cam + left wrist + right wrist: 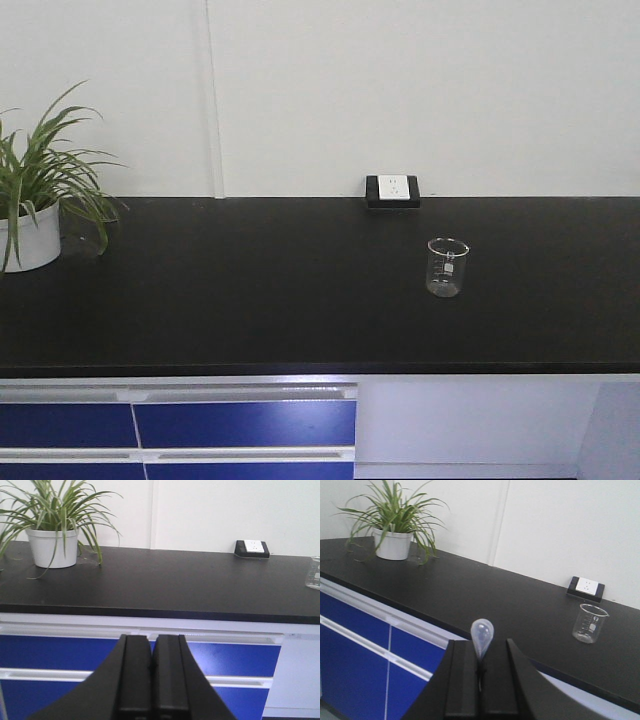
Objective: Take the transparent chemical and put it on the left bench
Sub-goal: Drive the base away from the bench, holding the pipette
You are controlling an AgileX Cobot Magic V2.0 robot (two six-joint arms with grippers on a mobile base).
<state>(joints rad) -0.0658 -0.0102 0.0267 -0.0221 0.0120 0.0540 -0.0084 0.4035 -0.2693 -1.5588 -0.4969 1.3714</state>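
the right pincer [481, 652] is clenched on the transparent chemical [482, 632], bulb poking past its tips; a beaker [590, 623] stands ahead to its right. the left pincer [151, 647] is clamped together.

— What stands on the black surface [250, 310]?
— A clear beaker [447, 267], upright, right of centre. A green plant [45, 175] in a white pot [30, 240] sits at the far left.
— And at the back?
— A wall socket [392, 190], upper centre-right. Blue drawers [240, 425] show at lower left.
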